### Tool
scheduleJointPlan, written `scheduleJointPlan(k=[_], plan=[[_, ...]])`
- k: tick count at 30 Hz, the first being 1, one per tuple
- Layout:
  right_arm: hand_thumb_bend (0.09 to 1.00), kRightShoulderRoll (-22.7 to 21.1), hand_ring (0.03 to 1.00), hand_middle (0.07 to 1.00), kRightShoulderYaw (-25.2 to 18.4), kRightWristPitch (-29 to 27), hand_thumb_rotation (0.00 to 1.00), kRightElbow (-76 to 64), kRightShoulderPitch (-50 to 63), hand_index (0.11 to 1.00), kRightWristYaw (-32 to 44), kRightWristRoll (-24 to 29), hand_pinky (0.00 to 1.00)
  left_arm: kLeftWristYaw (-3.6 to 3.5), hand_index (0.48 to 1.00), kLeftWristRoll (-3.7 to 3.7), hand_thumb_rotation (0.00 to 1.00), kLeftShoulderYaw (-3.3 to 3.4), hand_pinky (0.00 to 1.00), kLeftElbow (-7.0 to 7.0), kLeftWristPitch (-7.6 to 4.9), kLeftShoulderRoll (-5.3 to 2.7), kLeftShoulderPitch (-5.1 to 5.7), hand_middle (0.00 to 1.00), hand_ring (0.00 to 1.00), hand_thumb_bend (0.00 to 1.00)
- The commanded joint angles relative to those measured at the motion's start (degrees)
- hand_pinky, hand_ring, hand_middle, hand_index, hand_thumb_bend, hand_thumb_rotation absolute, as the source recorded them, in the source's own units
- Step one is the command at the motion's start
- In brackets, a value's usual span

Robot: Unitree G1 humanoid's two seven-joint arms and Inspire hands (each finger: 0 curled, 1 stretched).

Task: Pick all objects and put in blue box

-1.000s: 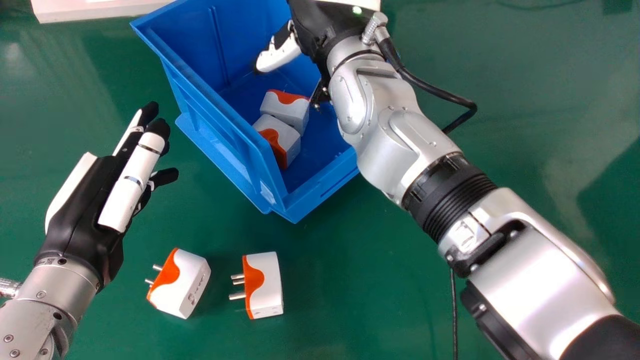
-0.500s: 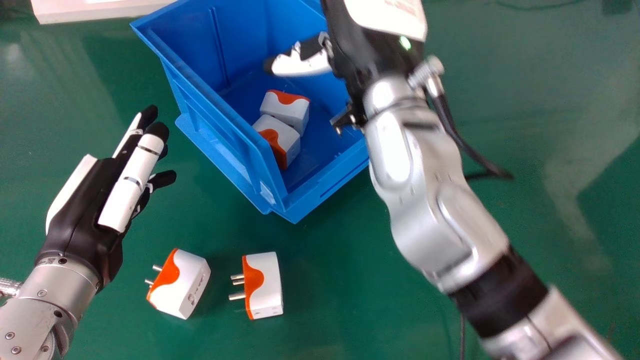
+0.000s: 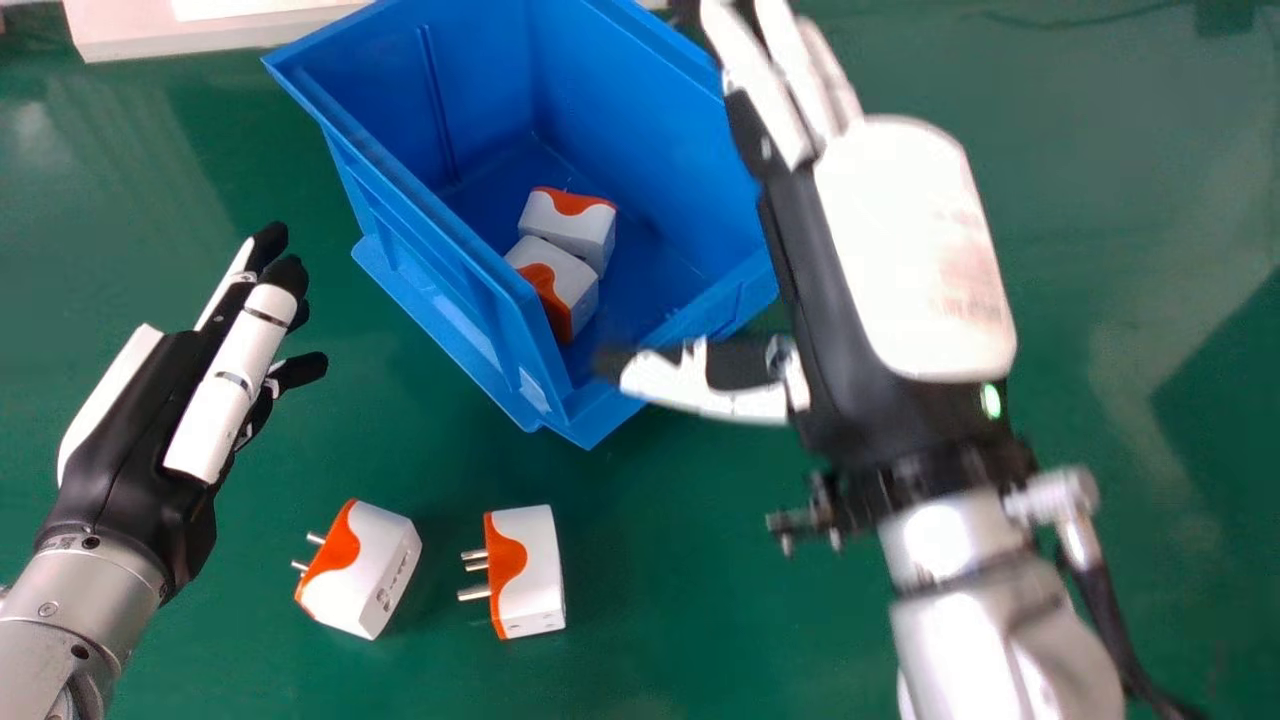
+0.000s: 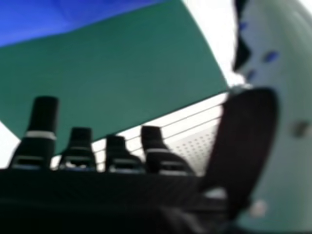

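Two white and orange plug adapters lie inside the blue box [image 3: 440, 230], one plug [image 3: 570, 222] touching the other plug [image 3: 555, 285]. On the green table in front of the box rest a tilted plug [image 3: 362, 568] and, to its right, another plug [image 3: 527, 572], both with metal pins pointing left. My right hand [image 3: 880, 270] is open and empty beside the box's right side, its thumb over the near corner. My left hand [image 3: 180, 420], open and holding nothing, hovers left of the box. In the right hand view my right hand [image 4: 112, 190] has straight fingers.
A white object [image 3: 180, 30] stands at the table's far left edge, behind the box. A black cable [image 3: 1110, 610] hangs along my right wrist. The green tabletop [image 3: 1130, 200] extends to the right of the box.
My right hand has come out from over the box, back toward me and to the right. My left hand has shifted slightly left. The plugs have stayed in place.
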Motion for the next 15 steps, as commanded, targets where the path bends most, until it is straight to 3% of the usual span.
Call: scheduleJointPlan(k=[1,9,15], plan=[[0.606,-1.18,0.969,0.993,0.09,-3.9,0.21,-3.27,4.73,0.919,-2.01,-0.56,0.77,-0.04,1.0,-0.21,1.0,0.91,0.9,0.07,-2.3,0.23,0.46,1.0,0.98,0.41],[0.565,-3.8,0.952,0.974,-0.1,-10.24,0.3,-4.42,17.31,0.909,-3.23,-4.38,0.76,-0.3,1.0,0.05,1.0,0.78,0.9,2.14,-4.69,0.53,0.52,1.0,0.98,0.41],[0.558,-4.12,0.927,0.947,0.54,-15.93,0.33,-0.39,21.31,0.881,-5.15,-1.01,0.73,-0.46,1.0,0.09,1.0,0.73,0.89,2.94,-5.79,0.79,0.45,1.0,0.98,0.41]])
